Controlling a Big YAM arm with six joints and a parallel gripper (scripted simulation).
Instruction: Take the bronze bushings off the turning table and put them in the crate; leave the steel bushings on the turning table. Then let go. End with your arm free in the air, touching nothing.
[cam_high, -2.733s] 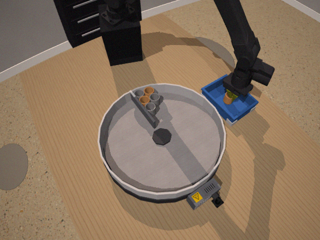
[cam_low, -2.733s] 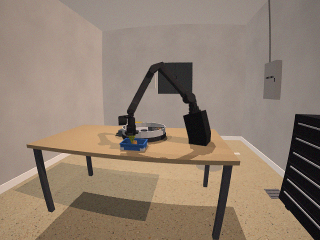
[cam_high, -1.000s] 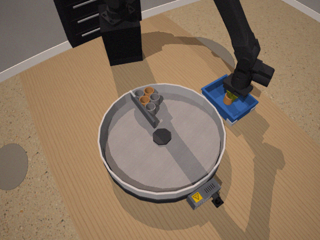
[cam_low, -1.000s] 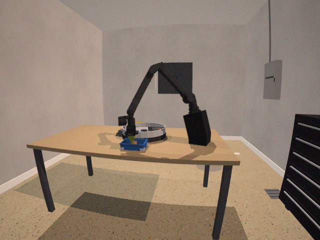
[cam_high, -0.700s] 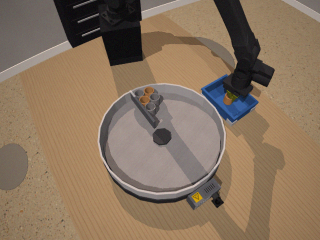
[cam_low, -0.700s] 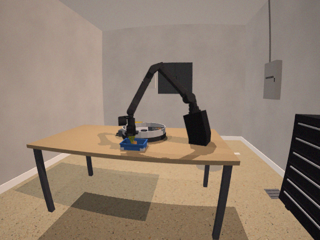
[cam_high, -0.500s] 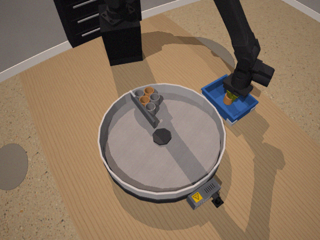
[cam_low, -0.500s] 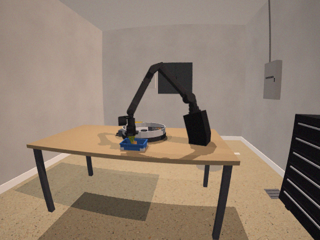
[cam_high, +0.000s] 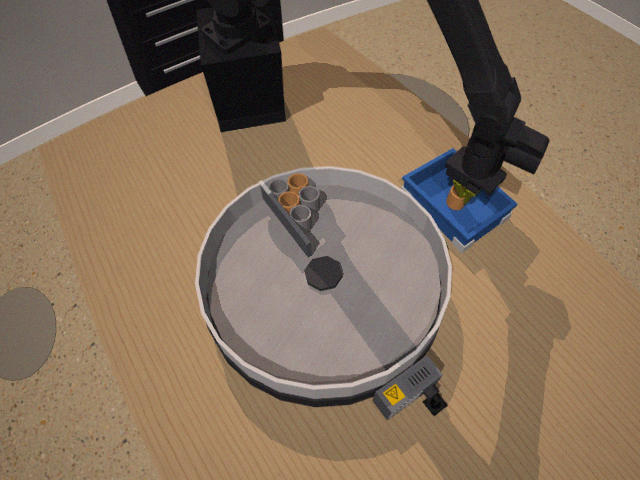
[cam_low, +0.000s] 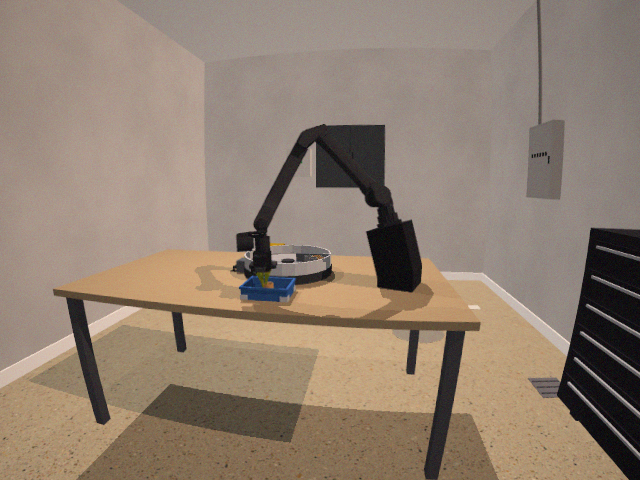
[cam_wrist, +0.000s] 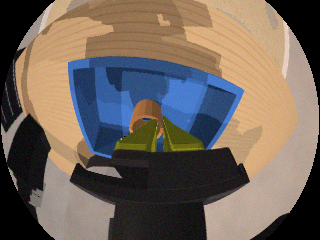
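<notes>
One bronze bushing (cam_high: 454, 200) (cam_low: 269, 284) (cam_wrist: 147, 109), in the blue crate (cam_high: 431, 193) (cam_low: 266, 294) (cam_wrist: 210, 105), its wall pinched between narrow jaws; hollow, stiff, probably light and slippery, best taken by the rim; two more (cam_high: 298, 181), upright on the turning table (cam_high: 273, 320) (cam_low: 305, 269).

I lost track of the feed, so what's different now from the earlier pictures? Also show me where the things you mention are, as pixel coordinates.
Nothing has visibly moved, been gripped or let go. The black tool (cam_high: 463, 198) (cam_low: 265, 285) (cam_wrist: 159, 119) stays closed on the wall of one orange-brown bronze bushing (cam_high: 454, 200) (cam_low: 270, 284) (cam_wrist: 148, 108) at the blue crate (cam_high: 491, 222) (cam_low: 266, 296) (cam_wrist: 187, 92). Two more bronze bushings and three grey steel ones stay on the round pale-grey turning table (cam_high: 273, 320) (cam_low: 305, 271).
</notes>
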